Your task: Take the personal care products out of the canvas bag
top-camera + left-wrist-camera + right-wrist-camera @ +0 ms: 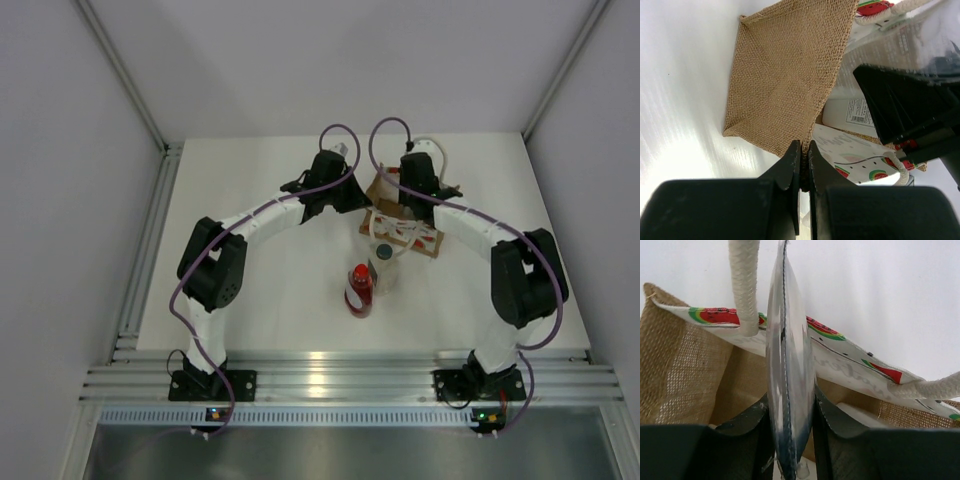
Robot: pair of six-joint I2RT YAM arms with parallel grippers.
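Nearest the arm bases, the red bottle (360,288) is standing upright on the table (260,300), well apart from both sets of fingers and on their base side. A whitish bottle (383,268) with a dark cap is standing just beside it, a little closer to the right fingers.

Beyond these two, the canvas bag (785,75) is sitting between the two grippers. The left gripper (804,147) is pinching the bag's rough woven edge. Its fingers are pressed together with only that edge of cloth between them, and the tan panel is spreading away ahead of the fingertips. To the right of those fingertips the bag's mouth is gaping. A second whitish bottle (847,112) is lying inside it, behind the cream lining printed with watermelon slices.

The right gripper (790,397) is clamping the slim grey container (787,340). Both pads are pressing flat against its silvery sides and its seam is running straight out from between them. Its far end is reaching past the bag's printed rim, beside a cream rope handle (744,285) hanging just left of it. Whether its near end is sitting inside the bag cannot be told. The second whitish bottle is showing just right of the right finger, down inside the bag.
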